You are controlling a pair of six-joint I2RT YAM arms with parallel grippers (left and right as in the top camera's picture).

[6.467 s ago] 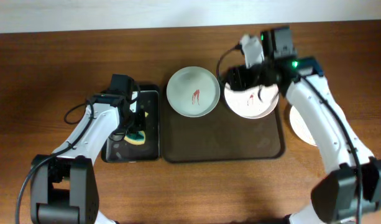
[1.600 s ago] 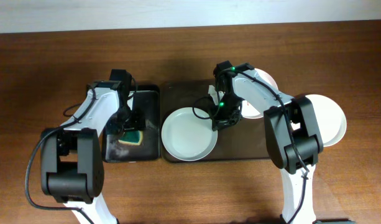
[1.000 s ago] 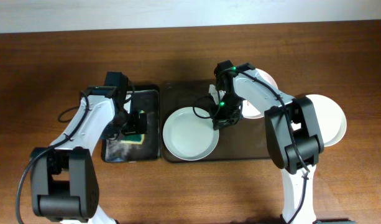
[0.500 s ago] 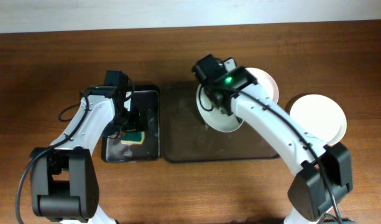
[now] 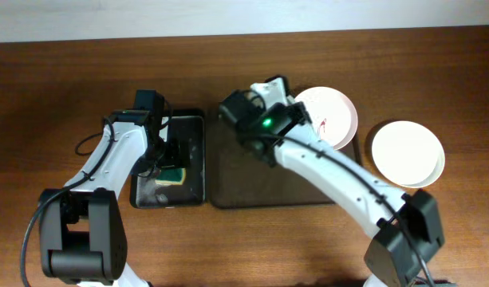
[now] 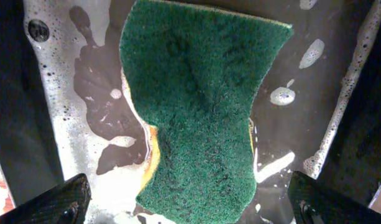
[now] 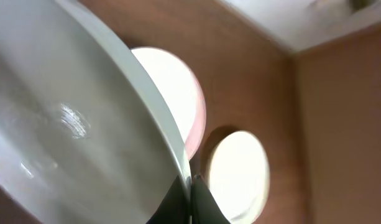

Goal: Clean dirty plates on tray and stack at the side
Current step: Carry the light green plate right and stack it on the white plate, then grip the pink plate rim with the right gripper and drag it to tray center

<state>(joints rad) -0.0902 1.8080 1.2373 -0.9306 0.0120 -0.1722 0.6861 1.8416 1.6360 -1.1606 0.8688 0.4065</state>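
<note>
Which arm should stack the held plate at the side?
Right. The right gripper clamps the pale plate by its rim, and the white plate lies nearest that arm. The left gripper hangs open over the sponge.

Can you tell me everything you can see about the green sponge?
The sponge has a rough, dark green scrubbing top, and a yellow layer peeks out underneath at its left edge. Its sides curve inward, so it is not a neat rectangle. It lies flat in the wet black tray, with bits of white soap foam around it. The left end effector hangs open over it, one finger out to each side, not touching the sponge.
</note>
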